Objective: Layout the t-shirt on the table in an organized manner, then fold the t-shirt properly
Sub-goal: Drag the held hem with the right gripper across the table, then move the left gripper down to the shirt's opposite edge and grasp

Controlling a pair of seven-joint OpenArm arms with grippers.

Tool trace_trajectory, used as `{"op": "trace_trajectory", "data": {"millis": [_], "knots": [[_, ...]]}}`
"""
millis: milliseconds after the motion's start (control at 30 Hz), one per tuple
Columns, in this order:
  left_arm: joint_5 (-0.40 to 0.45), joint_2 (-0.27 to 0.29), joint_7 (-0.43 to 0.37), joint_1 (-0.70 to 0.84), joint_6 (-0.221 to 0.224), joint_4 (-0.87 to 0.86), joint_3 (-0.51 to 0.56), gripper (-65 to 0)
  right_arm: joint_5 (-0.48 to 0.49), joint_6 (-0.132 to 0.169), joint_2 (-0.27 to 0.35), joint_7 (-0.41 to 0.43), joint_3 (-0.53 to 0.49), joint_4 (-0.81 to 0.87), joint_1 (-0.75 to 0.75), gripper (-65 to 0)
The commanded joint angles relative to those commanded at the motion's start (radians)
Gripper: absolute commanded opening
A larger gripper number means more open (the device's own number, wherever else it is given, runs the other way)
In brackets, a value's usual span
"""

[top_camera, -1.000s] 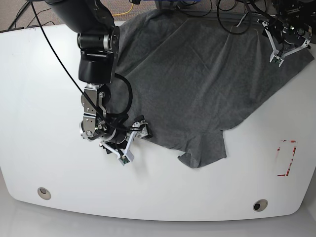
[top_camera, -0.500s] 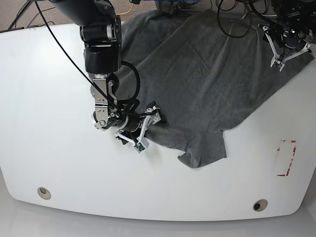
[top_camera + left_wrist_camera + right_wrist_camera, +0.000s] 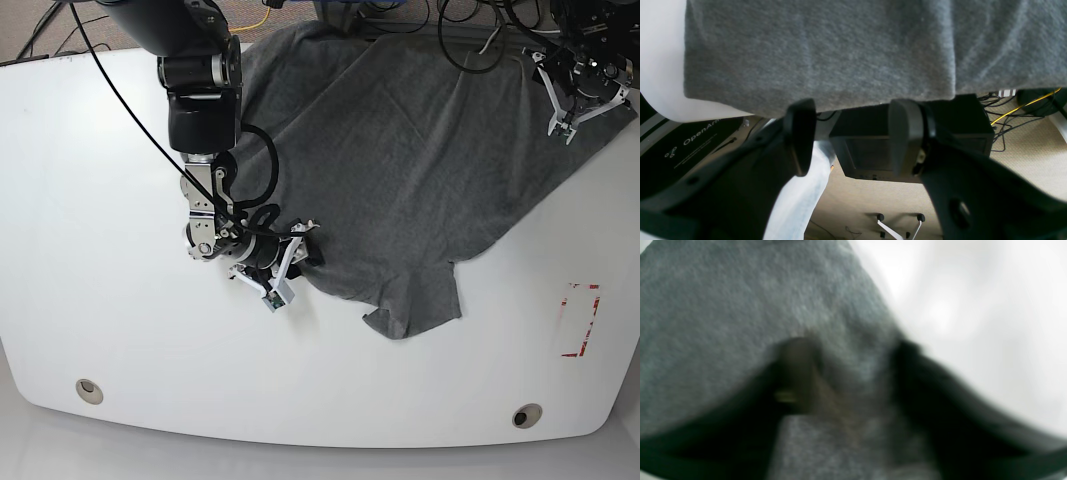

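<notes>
The t-shirt (image 3: 400, 150) lies spread but crooked across the table (image 3: 100, 330), its far edge overhanging. The right gripper (image 3: 290, 262) is open at the shirt's near edge; the left gripper (image 3: 850, 133) stands apart, empty. Soft, light knit will likely stretch, so grip hems or corners.

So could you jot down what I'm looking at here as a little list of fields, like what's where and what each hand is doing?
garment: t-shirt, dark grey, spread across the far right part of the table, one edge hanging over the far side
sleeve: points toward the near edge
right hand: at the shirt's near-left edge, cloth between its open fingers, wrist view blurred
left hand: open, at the far right corner of the shirt, holding nothing
other marks: red tape rectangle, two round holes near the front edge
</notes>
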Motion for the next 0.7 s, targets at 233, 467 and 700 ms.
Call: {"op": "trace_trajectory", "data": {"millis": [233, 467, 700], "knots": [[0.000, 0.000, 0.000, 0.000, 0.000, 0.000, 0.000, -32.4, 0.008, -0.001, 0.063, 0.081, 0.006, -0.150, 0.057, -63.1], [0.000, 0.000, 0.000, -0.002, 0.000, 0.000, 0.000, -32.4, 0.006, -0.053, 0.141, 0.184, 0.094, -0.305, 0.137, -63.1], [0.000, 0.006, 0.000, -0.044, 0.000, 0.002, -0.002, -32.2, 0.006, -0.053, 0.199, 0.239, 0.094, -0.382, 0.198, -63.1]]}}
